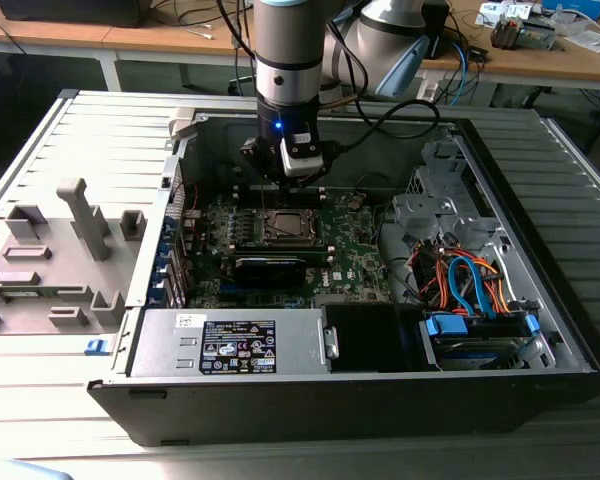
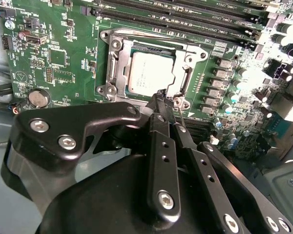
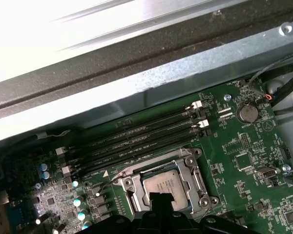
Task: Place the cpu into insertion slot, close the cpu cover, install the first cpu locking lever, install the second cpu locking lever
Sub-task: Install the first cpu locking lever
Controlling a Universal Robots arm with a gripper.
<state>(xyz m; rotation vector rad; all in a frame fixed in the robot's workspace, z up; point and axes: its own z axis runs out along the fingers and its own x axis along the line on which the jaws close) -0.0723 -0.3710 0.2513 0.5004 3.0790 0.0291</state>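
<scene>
Cpu (image 2: pixel 151 73) lies seated in the insertion slot (image 2: pixel 182 84) at the middle of the motherboard (image 2: pixel 63 58). The cpu cover (image 2: pixel 118 66) lies flat around its silver top, so the work seems to stand at the locking-lever stage. The gripper (image 2: pixel 162 100) hangs just over one edge of the socket, its fingers drawn together with no gap showing and their tips beside a thin wire lever (image 2: pixel 178 113); they do not pinch it. Seating that lever would likely call for a steady push down and under its catch, without scraping the board.

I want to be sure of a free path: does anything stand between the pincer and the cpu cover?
Nothing visible does. In the second wrist view the pincer hangs right at the corner of the cpu cover, which lies around the cpu.
</scene>
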